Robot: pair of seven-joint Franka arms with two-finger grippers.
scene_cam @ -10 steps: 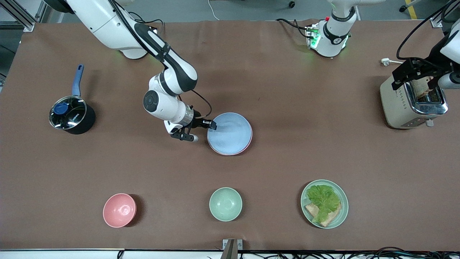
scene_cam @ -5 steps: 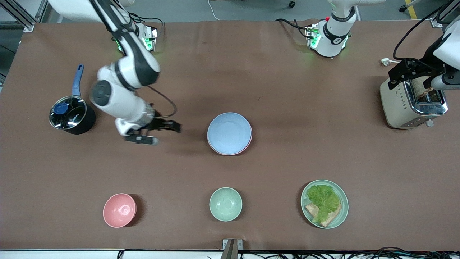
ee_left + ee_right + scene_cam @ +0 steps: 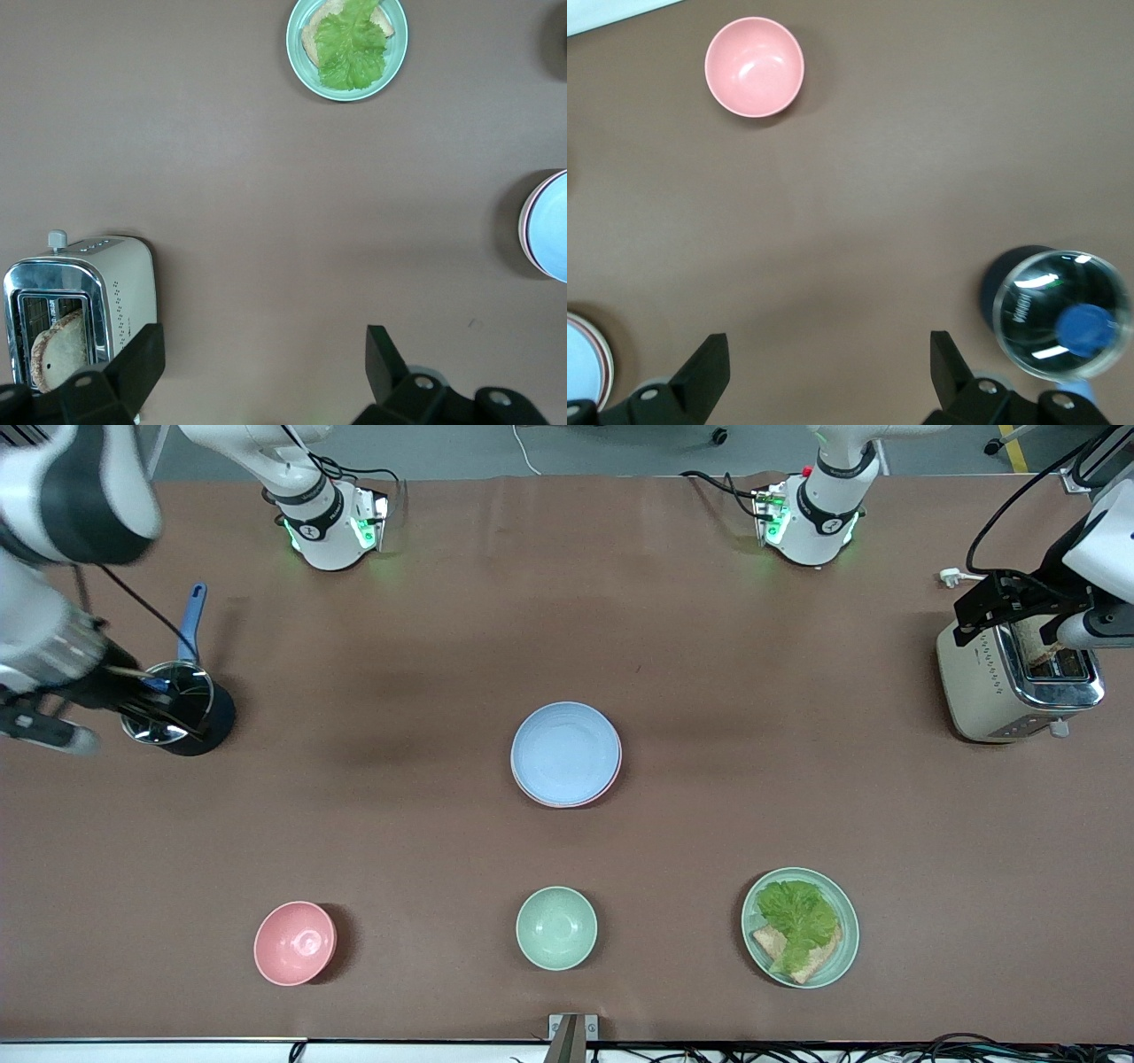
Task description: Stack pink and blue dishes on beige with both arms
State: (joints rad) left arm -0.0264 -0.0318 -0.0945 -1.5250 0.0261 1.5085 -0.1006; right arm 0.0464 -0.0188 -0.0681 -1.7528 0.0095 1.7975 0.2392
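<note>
- Task status: the stack at the table's middle appears complete. The blue plate [image 3: 565,751] lies on top, the pink plate [image 3: 613,776] shows only as a thin rim beneath it, and the beige plate is not visible (presumably hidden at the bottom; this cannot be confirmed). Judged from this, nothing remains but to park the arms.
- Right gripper [image 3: 40,713]: raised beside the pot, fingers spread wide, holding nothing; the stack lies well apart from it, toward the table's middle.
- Left gripper [image 3: 1019,607]: raised over the toaster, fingers apart and empty; this arm waits, well apart from the stack.
- Toaster [image 3: 1019,682]: below the left gripper, one slice of bread in a slot.
- Pot [image 3: 177,713]: just beside the right gripper, closed by a glass lid with a blue knob; contents not discernible.
- Green plate [image 3: 849,948]: well apart from both grippers, holding toast topped with lettuce.
- Green bowl [image 3: 556,927] and pink bowl [image 3: 295,942]: both empty.
</note>
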